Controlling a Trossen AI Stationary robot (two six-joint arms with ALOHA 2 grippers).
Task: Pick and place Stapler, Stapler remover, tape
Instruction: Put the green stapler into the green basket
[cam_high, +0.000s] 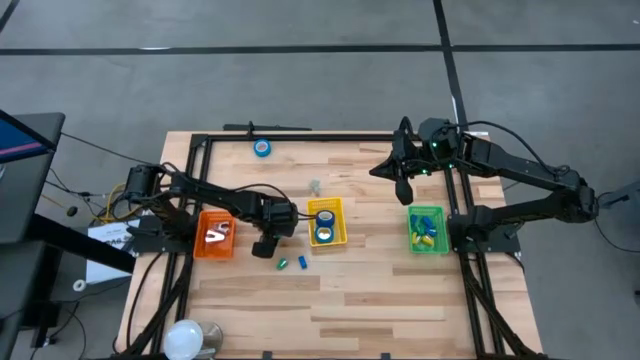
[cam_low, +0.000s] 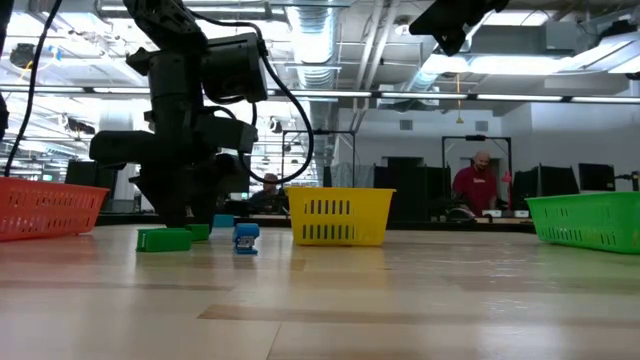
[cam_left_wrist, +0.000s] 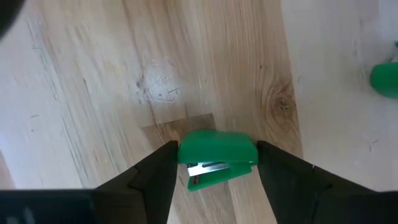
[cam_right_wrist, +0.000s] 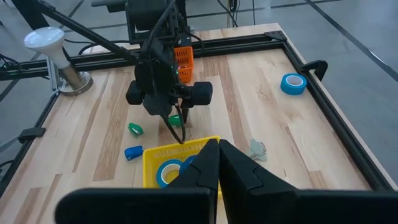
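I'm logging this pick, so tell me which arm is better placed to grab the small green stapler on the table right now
Left. The left gripper is down at the table with its fingers either side of the green stapler. The right gripper is shut, raised near the green basket, well away.

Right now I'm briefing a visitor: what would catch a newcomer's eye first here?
The left gripper, low over the table's middle, with its jaws on either side of a small green stapler. Beside it stands the yellow basket holding blue tape. The right gripper waits shut above the far side.
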